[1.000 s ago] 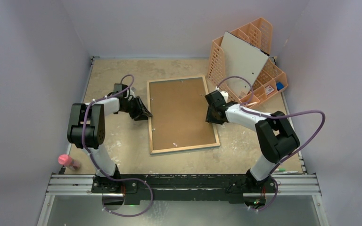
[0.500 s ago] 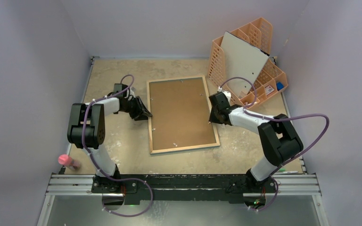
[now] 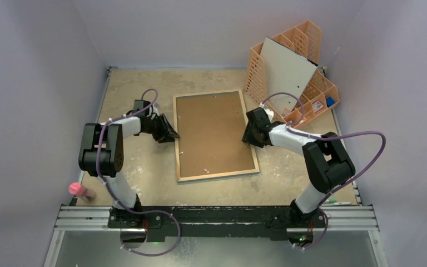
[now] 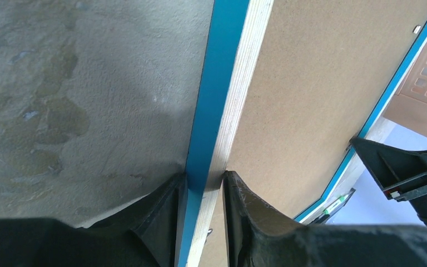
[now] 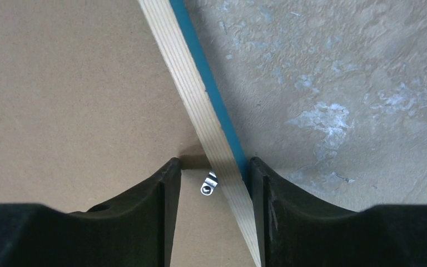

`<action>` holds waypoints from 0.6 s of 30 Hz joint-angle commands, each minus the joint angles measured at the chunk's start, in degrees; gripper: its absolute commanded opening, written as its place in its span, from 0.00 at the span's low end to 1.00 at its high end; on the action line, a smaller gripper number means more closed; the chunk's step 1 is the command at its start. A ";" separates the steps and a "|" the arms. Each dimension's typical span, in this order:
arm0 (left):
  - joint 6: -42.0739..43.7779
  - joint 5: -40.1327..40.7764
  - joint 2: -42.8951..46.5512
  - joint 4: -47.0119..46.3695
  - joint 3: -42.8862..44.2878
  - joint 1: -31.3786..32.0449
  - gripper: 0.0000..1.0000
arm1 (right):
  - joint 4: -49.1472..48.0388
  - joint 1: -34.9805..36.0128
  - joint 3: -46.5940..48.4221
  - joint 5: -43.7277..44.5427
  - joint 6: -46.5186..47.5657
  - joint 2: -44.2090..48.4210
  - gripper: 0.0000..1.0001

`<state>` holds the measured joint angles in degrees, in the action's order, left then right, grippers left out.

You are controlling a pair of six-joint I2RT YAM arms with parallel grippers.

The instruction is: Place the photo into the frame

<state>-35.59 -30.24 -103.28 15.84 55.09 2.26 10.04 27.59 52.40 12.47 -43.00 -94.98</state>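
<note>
The frame (image 3: 217, 175) lies face down in the middle of the table, wood rim up, with a brown hardboard backing (image 3: 214, 133) inside it. The photo is not in view. My left gripper (image 3: 173, 136) is at the frame's left side. In the left wrist view, the left gripper (image 4: 205, 177) is shut on the blue-and-wood rim (image 4: 239, 83). My right gripper (image 3: 247, 137) is over the right side. In the right wrist view, the right gripper (image 5: 212, 164) is open and straddles the rim (image 5: 183, 72). A small metal clip (image 5: 209, 184) lies between its fingers.
An orange lattice organiser (image 3: 306, 67) stands at the back right, close to the frame's far corner, with a grey-white board (image 3: 286, 69) leaning in it. A pink object (image 3: 78, 190) lies near the left arm's base. A green-tipped pen (image 3: 339, 203) lies at the near right edge.
The right gripper shifted slightly right, away from the frame's rim, then came back over it. The left gripper and the frame have not moved.
</note>
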 commanded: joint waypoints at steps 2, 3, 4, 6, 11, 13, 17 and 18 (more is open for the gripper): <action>0.10 3.46 -1.13 2.92 -4.93 0.38 0.33 | 4.34 0.26 -1.05 0.18 -4.19 -2.41 0.45; -0.30 3.04 -1.07 2.52 -5.36 0.38 0.33 | 4.03 0.27 -1.46 -0.54 -4.11 -2.22 0.44; -0.70 2.63 -1.00 2.07 -5.75 0.42 0.33 | 3.87 0.27 -1.84 -1.17 -3.93 -1.90 0.44; -1.63 1.89 -0.86 1.19 -6.47 0.42 0.33 | 3.69 0.29 -2.50 -3.06 -3.51 -0.94 0.42; -3.91 0.85 -0.66 -1.16 -7.94 0.51 0.32 | 1.63 0.25 -3.97 -8.70 -0.11 1.71 0.31; -4.56 0.63 -0.70 -1.60 -8.15 0.47 0.32 | 1.15 0.21 -3.89 -10.17 1.12 1.56 0.27; -5.16 0.60 -0.70 -2.03 -8.41 0.51 0.32 | -0.27 0.18 -4.15 -12.06 2.06 1.68 0.16; -5.26 0.62 -0.73 -2.04 -8.42 0.51 0.32 | -0.63 0.22 -4.27 -12.26 2.32 1.83 0.12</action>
<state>-40.49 -31.70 -101.38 8.82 50.15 1.50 7.92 26.22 50.11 8.82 -41.98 -93.34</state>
